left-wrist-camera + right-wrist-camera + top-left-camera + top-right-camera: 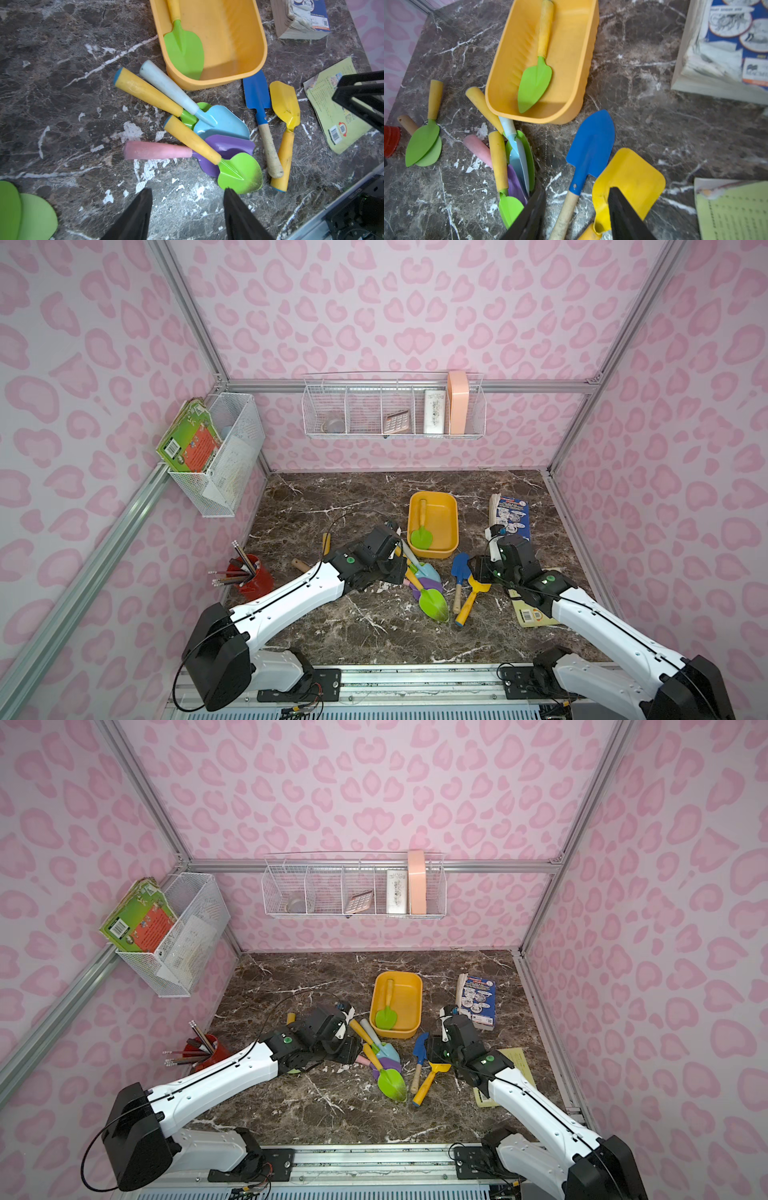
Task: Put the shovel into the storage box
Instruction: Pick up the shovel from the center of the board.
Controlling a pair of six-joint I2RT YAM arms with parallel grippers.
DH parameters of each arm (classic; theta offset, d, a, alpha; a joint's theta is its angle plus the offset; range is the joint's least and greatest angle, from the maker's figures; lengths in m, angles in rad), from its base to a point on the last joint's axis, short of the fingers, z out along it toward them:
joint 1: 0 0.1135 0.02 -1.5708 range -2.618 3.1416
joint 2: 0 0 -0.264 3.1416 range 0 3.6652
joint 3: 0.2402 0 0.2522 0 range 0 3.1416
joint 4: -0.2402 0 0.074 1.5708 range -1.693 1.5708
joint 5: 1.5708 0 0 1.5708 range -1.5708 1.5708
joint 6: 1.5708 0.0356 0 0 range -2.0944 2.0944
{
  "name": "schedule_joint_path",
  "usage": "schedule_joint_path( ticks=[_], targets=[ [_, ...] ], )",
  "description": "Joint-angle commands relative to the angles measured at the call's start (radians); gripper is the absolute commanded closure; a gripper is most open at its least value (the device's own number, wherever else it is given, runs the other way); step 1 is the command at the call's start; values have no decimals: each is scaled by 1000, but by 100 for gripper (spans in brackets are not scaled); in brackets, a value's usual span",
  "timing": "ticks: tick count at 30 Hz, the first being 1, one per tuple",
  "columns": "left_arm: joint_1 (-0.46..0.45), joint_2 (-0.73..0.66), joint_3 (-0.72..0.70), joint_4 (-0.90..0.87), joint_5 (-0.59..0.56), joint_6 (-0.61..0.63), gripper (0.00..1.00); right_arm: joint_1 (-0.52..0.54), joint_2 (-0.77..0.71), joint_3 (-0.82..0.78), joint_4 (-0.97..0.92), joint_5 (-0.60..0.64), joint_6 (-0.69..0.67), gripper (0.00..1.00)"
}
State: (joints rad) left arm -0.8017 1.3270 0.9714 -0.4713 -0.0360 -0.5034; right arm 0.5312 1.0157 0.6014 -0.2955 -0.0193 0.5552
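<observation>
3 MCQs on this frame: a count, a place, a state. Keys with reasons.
1. How many shovels lie in the storage box? A) none B) three C) one
2. Where is the blue shovel? A) on the table beside the yellow shovel B) in the box C) in a basket
3. Left gripper? A) shut on a pink handle B) open, empty C) shut on the blue shovel
Key: C, only the green shovel lies inside; A, both top views show it on the marble; B, left wrist view shows jaws apart, nothing between.
</observation>
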Motion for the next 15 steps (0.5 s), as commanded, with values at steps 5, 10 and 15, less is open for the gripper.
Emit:
schedule_joint_path(
  ticks=[5, 10, 15],
  targets=[
    [-60, 43, -26, 88, -47, -43, 41, 48, -47, -81, -77, 21, 118, 46],
    [-79, 99, -4, 105, -50, -56, 42, 99, -51, -150, -61, 14, 190, 47],
    [-87, 135, 13, 110, -42, -53, 43, 112, -46, -193, -15, -6, 233, 49]
  ],
)
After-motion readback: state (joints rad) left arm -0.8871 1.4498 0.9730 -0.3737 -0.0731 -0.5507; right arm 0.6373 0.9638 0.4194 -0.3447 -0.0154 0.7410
